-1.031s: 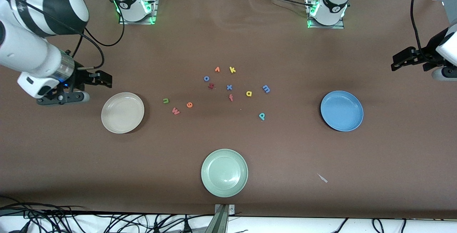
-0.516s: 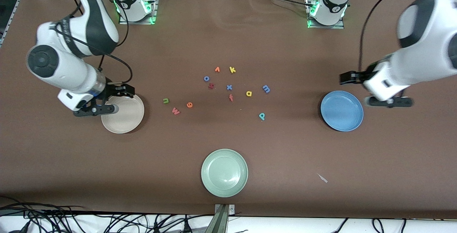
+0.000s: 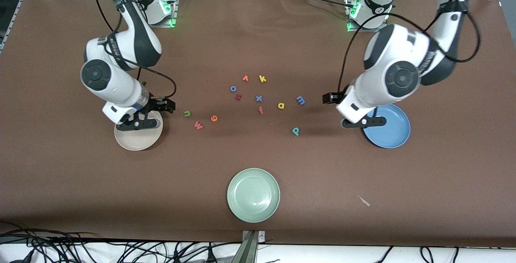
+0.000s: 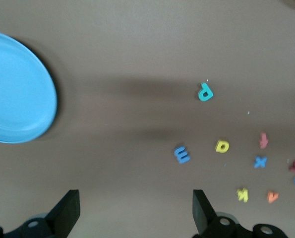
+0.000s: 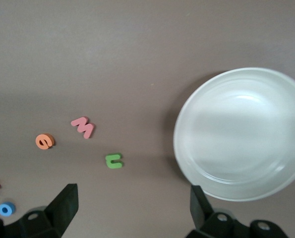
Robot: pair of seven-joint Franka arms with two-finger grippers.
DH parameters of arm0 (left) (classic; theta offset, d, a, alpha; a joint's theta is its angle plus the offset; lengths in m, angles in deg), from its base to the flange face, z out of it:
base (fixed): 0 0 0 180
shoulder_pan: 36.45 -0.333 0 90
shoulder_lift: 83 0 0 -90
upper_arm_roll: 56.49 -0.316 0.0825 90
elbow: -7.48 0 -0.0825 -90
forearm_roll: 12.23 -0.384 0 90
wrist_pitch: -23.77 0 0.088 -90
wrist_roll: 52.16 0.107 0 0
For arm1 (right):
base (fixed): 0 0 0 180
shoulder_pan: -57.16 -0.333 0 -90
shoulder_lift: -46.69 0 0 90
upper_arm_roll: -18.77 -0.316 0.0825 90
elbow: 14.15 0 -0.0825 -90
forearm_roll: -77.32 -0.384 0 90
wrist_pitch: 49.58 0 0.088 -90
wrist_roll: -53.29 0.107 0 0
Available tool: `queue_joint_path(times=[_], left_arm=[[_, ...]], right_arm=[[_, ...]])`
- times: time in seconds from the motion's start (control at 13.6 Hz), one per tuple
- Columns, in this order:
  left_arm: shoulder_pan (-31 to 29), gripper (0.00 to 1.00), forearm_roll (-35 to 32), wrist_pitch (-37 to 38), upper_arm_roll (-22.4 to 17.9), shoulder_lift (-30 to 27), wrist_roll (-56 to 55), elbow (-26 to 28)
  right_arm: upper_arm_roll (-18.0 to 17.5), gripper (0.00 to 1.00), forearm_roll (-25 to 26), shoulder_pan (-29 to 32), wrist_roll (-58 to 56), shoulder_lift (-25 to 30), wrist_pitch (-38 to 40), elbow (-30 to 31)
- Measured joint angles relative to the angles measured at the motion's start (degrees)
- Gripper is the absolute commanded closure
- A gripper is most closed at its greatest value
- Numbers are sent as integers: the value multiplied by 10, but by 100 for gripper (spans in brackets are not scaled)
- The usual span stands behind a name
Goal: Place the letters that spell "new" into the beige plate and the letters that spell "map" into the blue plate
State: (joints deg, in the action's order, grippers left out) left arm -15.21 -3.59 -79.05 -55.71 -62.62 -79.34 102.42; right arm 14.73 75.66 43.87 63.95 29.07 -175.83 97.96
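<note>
The right arm's wrist covered part of the beige plate (image 3: 135, 141). The left arm covered the blue plate (image 3: 390, 132) edge nearest the letters. The dark red letter (image 3: 238, 97) was too small to read.

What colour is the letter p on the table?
Teal; the p shows best in the left wrist view.

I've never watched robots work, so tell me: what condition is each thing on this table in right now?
Round beige plate: empty.
Round sky-blue plate: empty.
Round pale green plate: empty.
Small foam letters: loose on the brown table, none on a plate.
Left gripper: fingers open, holding nothing, beside the blue plate.
Right gripper: fingers open, holding nothing, at the beige plate's edge.
</note>
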Motion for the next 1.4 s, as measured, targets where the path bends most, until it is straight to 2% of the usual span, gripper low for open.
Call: queue_joint_path(times=[0.44, 0.66, 0.96, 1.1, 1.33, 1.4], left_arm=[[73, 0, 0, -256, 19, 5, -190, 173], [102, 0, 0, -344, 20, 13, -258, 241], [113, 0, 0, -370, 19, 44, -317, 254], [113, 5, 0, -386, 19, 59, -327, 253], [113, 16, 0, -394, 19, 76, -332, 252], [113, 24, 0, -397, 19, 79, -335, 251]], right_arm=[[-27, 0, -1, -3, 24, -41, -114, 55], [-36, 0, -1, -3, 28, -59, -179, 89], [-40, 1, -1, -13, 28, -79, -236, 109], [-40, 1, -1, -18, 28, -86, -248, 115], [-40, 8, 0, -18, 28, -87, -251, 116], [-40, 13, 0, -18, 27, -87, -252, 116]])
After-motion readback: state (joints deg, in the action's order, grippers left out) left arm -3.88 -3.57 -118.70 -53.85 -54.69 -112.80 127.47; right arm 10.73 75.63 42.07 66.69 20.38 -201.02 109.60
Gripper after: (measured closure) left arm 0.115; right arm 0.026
